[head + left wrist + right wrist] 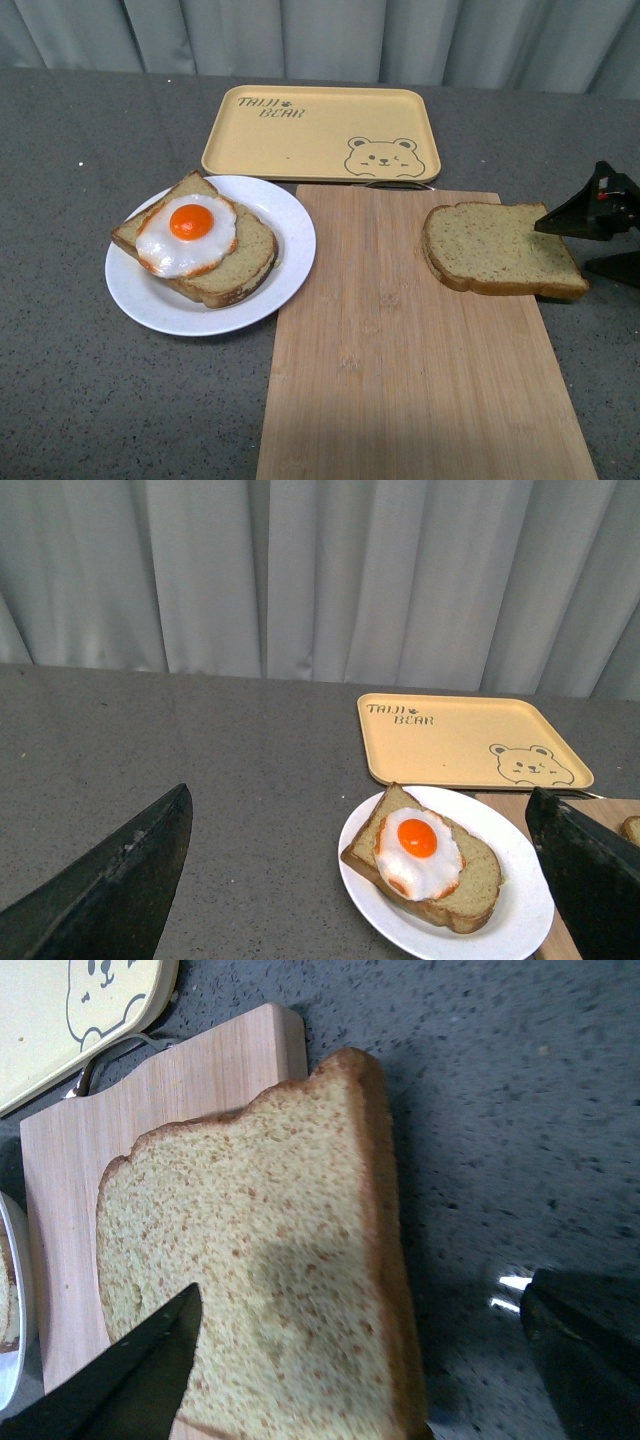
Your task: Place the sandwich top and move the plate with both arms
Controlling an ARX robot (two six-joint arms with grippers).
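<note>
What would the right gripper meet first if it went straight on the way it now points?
Most likely the sandwich top on the board, its edge between the right gripper's open jaws.

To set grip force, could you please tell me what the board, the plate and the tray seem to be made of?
The board looks like bamboo or pale wood, matte, with lengthwise grain strips. The plate looks like glazed ceramic or melamine: plain white, smooth; which one is unclear. The tray looks like matte plastic, yellow with a moulded rim and printed bear.
</note>
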